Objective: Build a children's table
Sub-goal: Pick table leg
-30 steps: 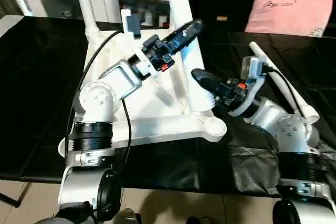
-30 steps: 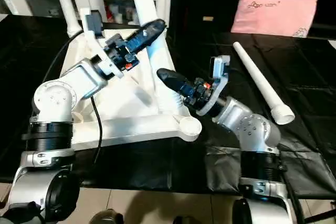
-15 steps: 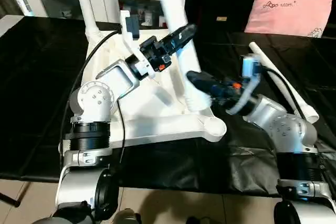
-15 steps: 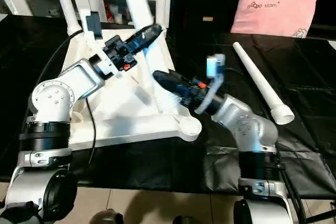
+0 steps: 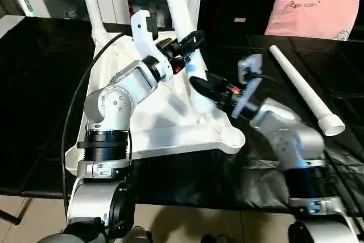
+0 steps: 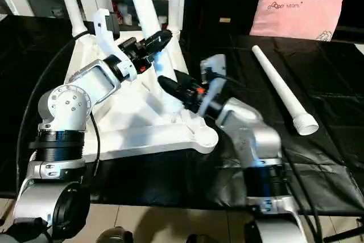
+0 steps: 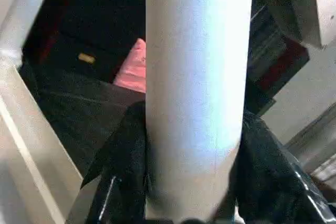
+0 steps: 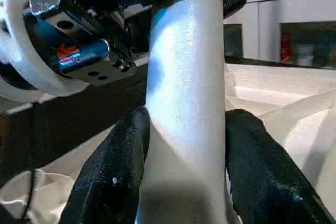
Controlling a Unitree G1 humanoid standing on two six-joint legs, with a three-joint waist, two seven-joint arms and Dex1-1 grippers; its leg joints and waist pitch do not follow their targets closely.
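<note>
children's table tabletop [image 5: 153,135] lies underside up on black desk [image 5: 40,83], below both pincers | left pincer [image 5: 190,41] clamps leg [image 5: 181,24] high, right pincer [image 5: 199,83] clamps it lower, likely steadying it into its socket | spare leg [image 5: 298,86] well right of right pincer

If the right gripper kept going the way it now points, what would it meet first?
The right gripper already has the upright leg between its fingers. Just beyond, probably the left gripper, clamped higher on that leg; depth is unclear.
</note>
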